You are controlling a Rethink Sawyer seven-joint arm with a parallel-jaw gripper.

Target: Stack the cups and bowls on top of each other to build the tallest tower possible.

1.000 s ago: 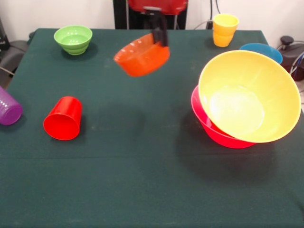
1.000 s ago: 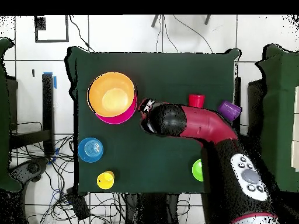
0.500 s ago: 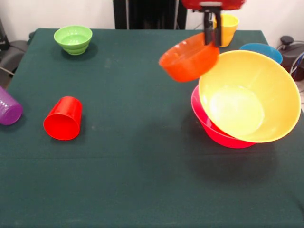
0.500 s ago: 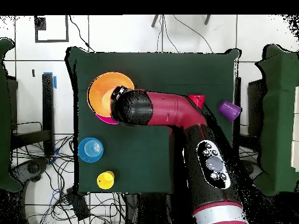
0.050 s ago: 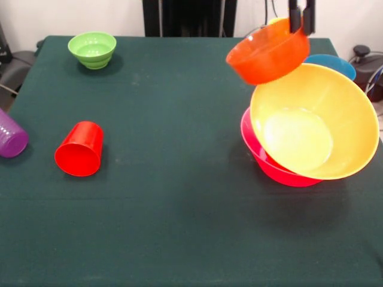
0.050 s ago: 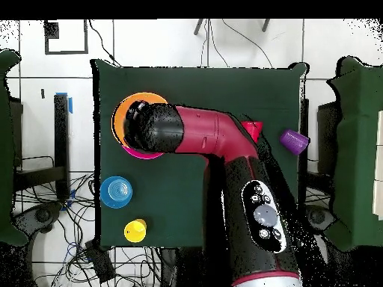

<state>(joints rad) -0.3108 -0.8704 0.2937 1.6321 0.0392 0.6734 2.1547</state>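
Gripping the rim of the small glossy orange plastic bowl (image 5: 267,51), the robot's black hand (image 5: 301,18) comes in at the top edge of the front view, its two fingers (image 5: 294,17) pinched on the bowl's far edge so that the bowl hangs tilted in the air, its opening tipped up and away. It hovers just above the upper rim of the large yellow-orange translucent bowl (image 5: 314,122), which sits slanted inside the large pink bowl (image 5: 269,161) on the dark green tabletop (image 5: 179,197); whether the small bowl brushes that yellow rim I cannot tell. Behind the pair, the small blue bowl (image 5: 332,63) peeks out, standing on the cloth. Far off at the opposite back corner stands the small green bowl (image 5: 92,49), upright and alone. Nearer the front, the red tapered plastic cup (image 5: 79,149) lies on its side with its mouth facing forward, and the purple cup (image 5: 11,136) lies tipped over at the table's edge just beside it. From overhead, the red and black arm (image 6: 217,142) covers most of the nested big bowls, and the yellow cup (image 6: 135,230) stands near the blue bowl (image 6: 117,192).
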